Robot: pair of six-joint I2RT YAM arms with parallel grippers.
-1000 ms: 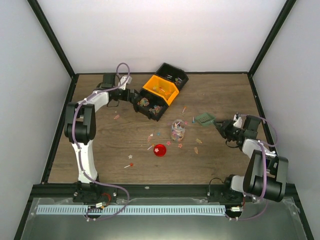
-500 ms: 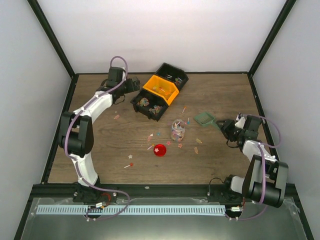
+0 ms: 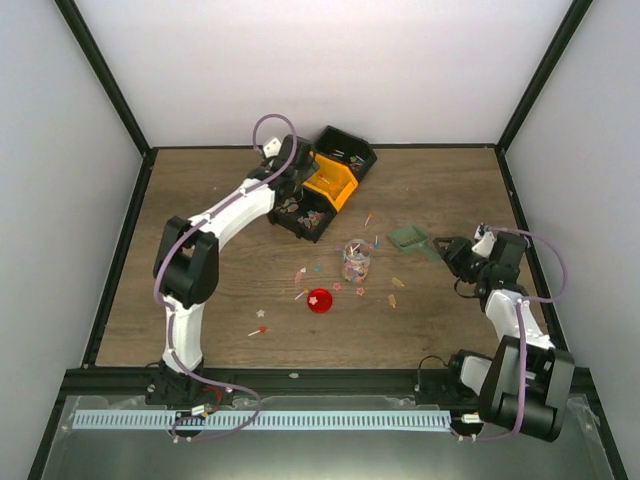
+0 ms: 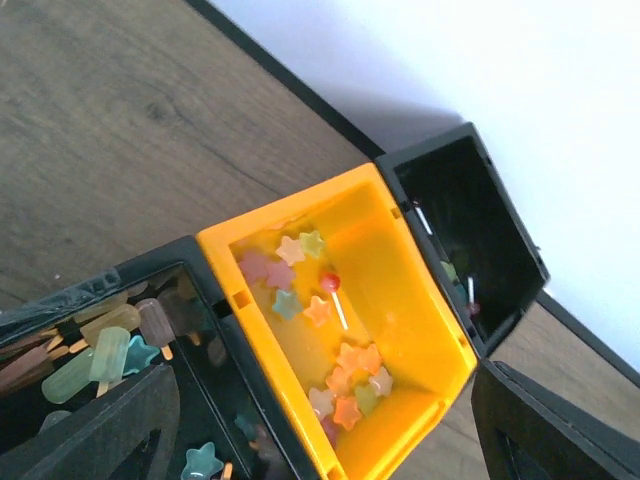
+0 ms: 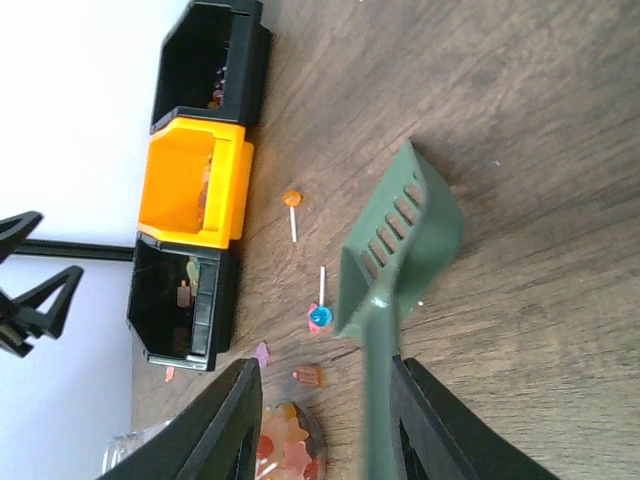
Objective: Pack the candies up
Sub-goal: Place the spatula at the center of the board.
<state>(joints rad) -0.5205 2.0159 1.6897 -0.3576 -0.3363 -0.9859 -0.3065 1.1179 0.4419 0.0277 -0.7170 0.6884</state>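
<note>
The candies are spread about. Star-shaped candies (image 4: 350,380) and a lollipop lie in the orange bin (image 4: 420,300). Ice-lolly-shaped ones (image 4: 100,350) fill the black bin beside it. More are scattered on the table (image 3: 300,275) round the clear jar (image 3: 355,260), which holds some (image 5: 285,445). My left gripper (image 4: 330,440) hovers open over the orange bin (image 3: 330,178). My right gripper (image 5: 322,380) stands open around the handle of the green scoop (image 5: 400,240), with the handle close to the right finger (image 5: 430,430) and a gap on the other side.
A red lid (image 3: 319,300) lies in front of the jar. Black bins (image 3: 350,150) (image 3: 298,215) flank the orange one at the back. A blue lollipop (image 5: 320,316) lies beside the scoop. Black frame rails border the table.
My left arm has swung right, from left of the bins to above the orange bin. My right gripper's jaws have widened around the scoop handle; the scoop has barely moved.
</note>
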